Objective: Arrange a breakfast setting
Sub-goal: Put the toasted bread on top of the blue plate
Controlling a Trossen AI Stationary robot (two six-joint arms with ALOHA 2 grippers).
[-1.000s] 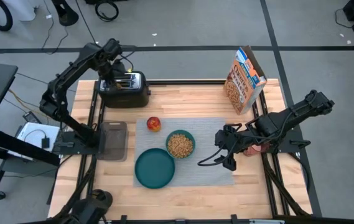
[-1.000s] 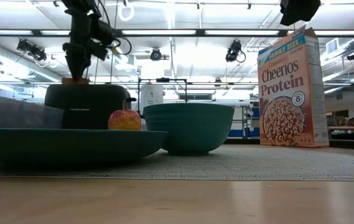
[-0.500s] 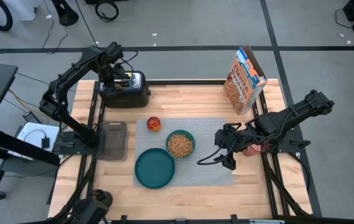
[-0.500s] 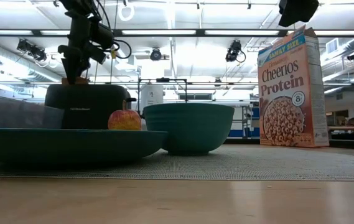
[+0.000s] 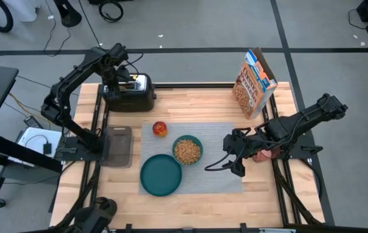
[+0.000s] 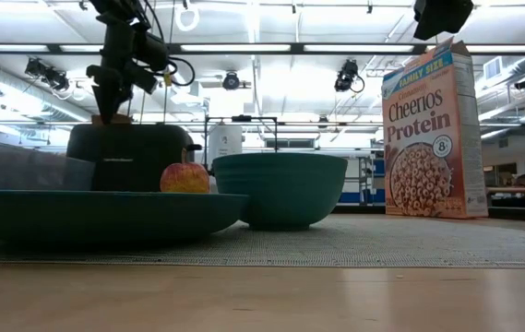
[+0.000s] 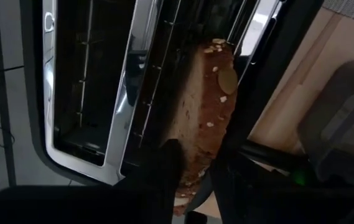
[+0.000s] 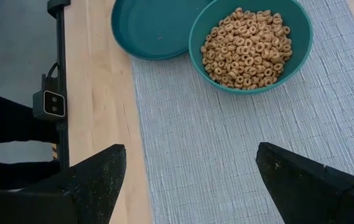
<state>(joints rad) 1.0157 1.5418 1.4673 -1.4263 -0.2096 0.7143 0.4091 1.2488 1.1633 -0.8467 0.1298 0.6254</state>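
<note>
At the table's far left stands a black toaster (image 5: 129,94), and a brown seeded toast slice (image 7: 203,115) stands on edge in one of its slots. My left gripper (image 5: 119,79) points down over the toaster, shut on the slice. On the grey placemat (image 5: 219,145) lie a red-orange apple (image 5: 160,129), a teal bowl (image 5: 187,150) of cereal rings and a teal plate (image 5: 161,175). My right gripper (image 5: 235,156) hangs open above the mat's right part, with nothing between its fingers. My left gripper pinches the toast slice's upper end (image 7: 192,180) between its two fingers, one on each flat face. The fingers (image 7: 164,165) come from above, pointing down. The slice stands upright, its lower part in the toaster slot (image 7: 155,93).
A Cheerios box (image 5: 256,82) stands at the far right. A clear grey tray (image 5: 118,145) lies left of the mat. Something pink (image 5: 264,155) shows under the right arm. Bare wood lies along the near edge (image 5: 190,206).
My left gripper has stayed over the toaster and has drawn its fingers in on the toast slice. The slice stands in the slot as before.
</note>
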